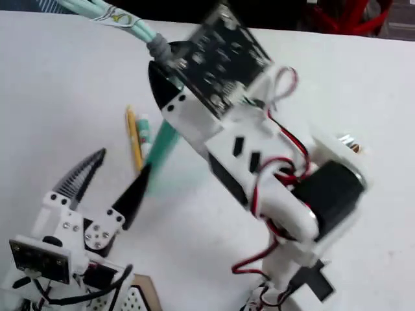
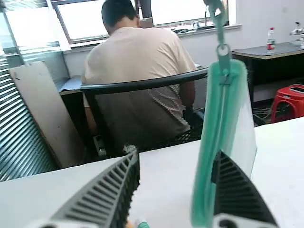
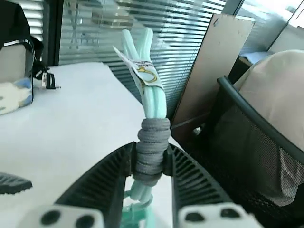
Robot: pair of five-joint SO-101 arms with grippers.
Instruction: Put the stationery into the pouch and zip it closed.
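The pouch, teal and partly see-through, is held up by the right arm and is seen hanging edge-on over the middle of the white table. Its looped teal cord is bound by a grey wrap, and the right gripper is clamped narrowly on that wrap, with one black jaw pressed to each side. In the high view the cord runs off to the far left from the wrap, while the pouch body slopes down towards the near left.

The left gripper is placed at the near left of the table and is spread wide, with nothing held. The lower part of the pouch is seen between its ribbed fingers, close against the right-hand one; whether it touches cannot be told. The zip pull is seen at the pouch's upper end.

On the table just left of the pouch, a yellow pencil and a white-and-green stick are laid side by side, outside the pouch.
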